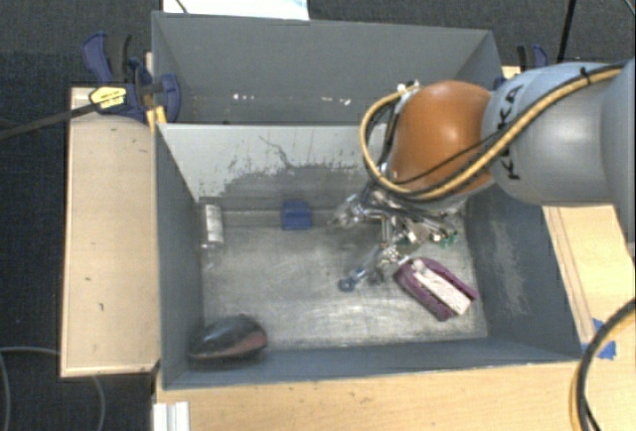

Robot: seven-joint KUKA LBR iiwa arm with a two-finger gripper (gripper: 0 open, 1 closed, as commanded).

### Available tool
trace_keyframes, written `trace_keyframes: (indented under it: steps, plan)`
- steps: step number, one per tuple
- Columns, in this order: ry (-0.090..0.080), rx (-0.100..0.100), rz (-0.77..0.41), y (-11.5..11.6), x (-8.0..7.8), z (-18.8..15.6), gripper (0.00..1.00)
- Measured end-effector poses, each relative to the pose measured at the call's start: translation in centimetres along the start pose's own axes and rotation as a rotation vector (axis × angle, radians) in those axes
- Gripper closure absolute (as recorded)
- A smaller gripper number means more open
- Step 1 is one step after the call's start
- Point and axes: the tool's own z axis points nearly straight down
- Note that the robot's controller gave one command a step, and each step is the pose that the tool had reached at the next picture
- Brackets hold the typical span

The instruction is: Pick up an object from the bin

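Note:
My gripper [388, 240] hangs low over the right half of the bin floor, under the arm's orange cover. Just right of it, almost touching, a purple and white oblong thing [437, 287] lies tilted on the floor. A small bluish bit [348, 283] lies at the gripper's lower left end; I cannot tell whether it is a loose thing or part of the gripper. A small blue cube [295, 215] sits to the gripper's left, near the back wall.
A short silver cylinder [212, 225] stands by the left wall. A dark rounded thing with a reddish sheen [229, 339] lies in the front left corner. The arm and its cables hide the bin's back right part.

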Motion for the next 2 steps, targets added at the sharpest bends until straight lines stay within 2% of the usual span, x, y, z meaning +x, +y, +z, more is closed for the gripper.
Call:
trace_keyframes:
  steps: [1,2]
  plan:
    - [-0.004,-0.001,0.001,0.4,-0.3,-0.3,1.00]
    - [-0.005,0.002,-0.281,-0.7,0.5,-19.2,1.00]
